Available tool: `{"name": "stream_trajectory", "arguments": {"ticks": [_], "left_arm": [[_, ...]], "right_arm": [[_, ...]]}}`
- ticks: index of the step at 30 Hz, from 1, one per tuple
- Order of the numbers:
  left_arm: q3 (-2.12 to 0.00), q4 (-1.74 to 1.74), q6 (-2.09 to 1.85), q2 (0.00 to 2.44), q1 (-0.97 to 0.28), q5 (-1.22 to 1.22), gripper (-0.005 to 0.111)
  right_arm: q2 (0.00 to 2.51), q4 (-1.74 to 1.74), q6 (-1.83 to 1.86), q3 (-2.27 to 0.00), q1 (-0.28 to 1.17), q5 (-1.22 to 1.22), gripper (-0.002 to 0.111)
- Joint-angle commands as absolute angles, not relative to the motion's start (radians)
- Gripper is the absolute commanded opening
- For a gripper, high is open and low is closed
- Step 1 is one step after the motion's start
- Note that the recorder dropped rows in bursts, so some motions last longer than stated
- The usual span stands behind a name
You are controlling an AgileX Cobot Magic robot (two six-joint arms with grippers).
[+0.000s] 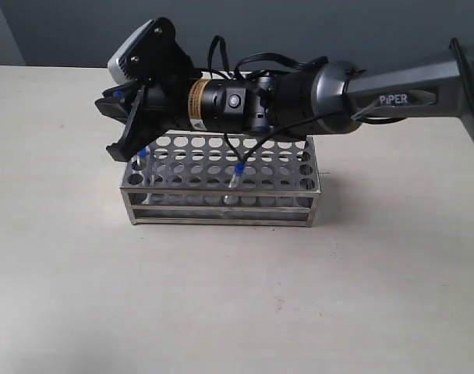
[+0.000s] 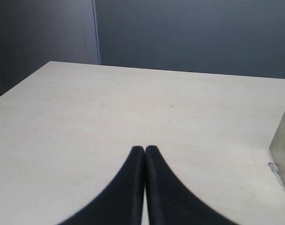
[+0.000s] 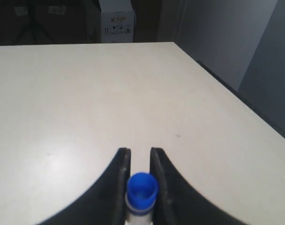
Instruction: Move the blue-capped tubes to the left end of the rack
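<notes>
The steel rack [image 1: 221,183] stands mid-table. My right arm reaches across it, and my right gripper [image 1: 111,121] hangs over its left end. In the right wrist view this gripper [image 3: 139,151] is shut on a blue-capped tube [image 3: 142,190], cap up between the fingers. Another blue-capped tube [image 1: 143,158] stands in a front hole at the rack's left end. A third tube [image 1: 238,176] leans in a front hole near the middle. No other tube shows. My left gripper [image 2: 145,148] is shut and holds nothing, low over bare table, with a corner of the rack [image 2: 282,145] off to one side.
The right arm's dark body [image 1: 299,101] covers the rack's back rows. The pale table [image 1: 237,304] runs out on all sides of the rack, and a dark wall [image 1: 299,23] stands behind it.
</notes>
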State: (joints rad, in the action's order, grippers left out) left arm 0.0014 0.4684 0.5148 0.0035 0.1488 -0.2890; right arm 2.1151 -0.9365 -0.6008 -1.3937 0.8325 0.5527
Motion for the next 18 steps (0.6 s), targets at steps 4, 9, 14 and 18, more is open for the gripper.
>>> {"name": "stream_trajectory", "arguments": {"ticks": [4,9,14,18], "left_arm": [[0.000,0.471,0.516,0.000,0.146,-0.291,0.001],[0.000,0.471,0.516,0.000,0.146,-0.291,0.001],[0.000,0.471,0.516,0.000,0.146,-0.291,0.001],[0.000,0.471,0.516,0.000,0.146,-0.291,0.001]], "right_arm": [[2.124,-0.935,-0.603,-1.404,0.833,0.548,0.000],[2.124,-0.935,-0.603,-1.404,0.833,0.492,0.000],[2.113,-0.969,-0.603,-1.404,0.833,0.466,0.000],[2.107,-0.976,-0.605,-1.404,0.833,0.466,0.000]]}}
